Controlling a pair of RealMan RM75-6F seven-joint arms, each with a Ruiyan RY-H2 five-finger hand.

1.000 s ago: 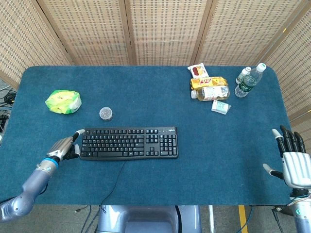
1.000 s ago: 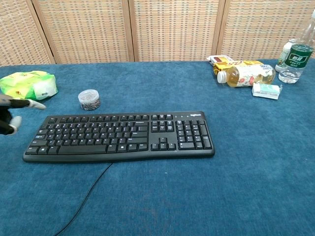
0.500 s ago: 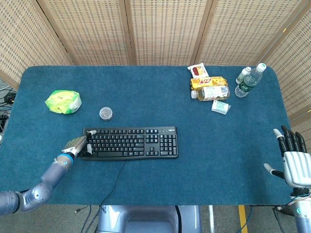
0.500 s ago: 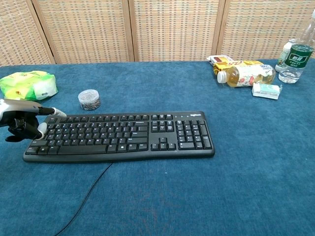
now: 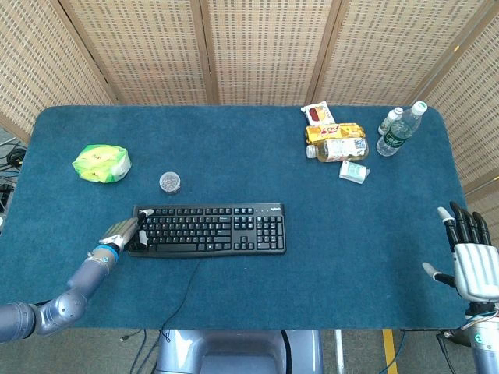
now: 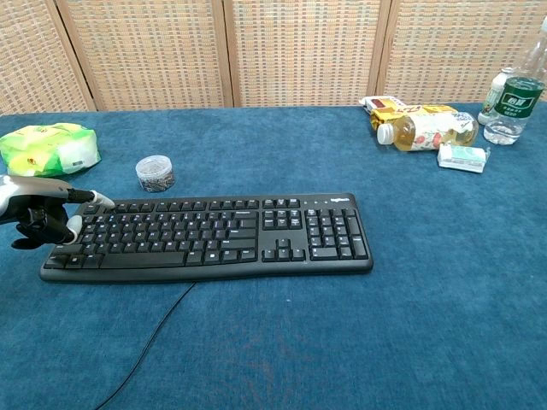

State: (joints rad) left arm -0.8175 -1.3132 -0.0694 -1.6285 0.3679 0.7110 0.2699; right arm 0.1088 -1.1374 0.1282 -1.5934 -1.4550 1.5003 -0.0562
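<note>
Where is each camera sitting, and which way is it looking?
Head view: sits high above the near table edge, looking steeply down on the whole blue table; it shows the left hand with its arm at the keyboard's left end, and the right hand at the right edge.
Chest view: sits at chest height above the near edge, looking down at a slant across the table toward the wicker screen; only the left hand shows.
Both share the keyboard, the left hand, the small jar, the green packet and the bottles.

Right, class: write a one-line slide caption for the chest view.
Left hand at the left end of a black keyboard on a blue table, one finger extended over its top-left keys.
</note>
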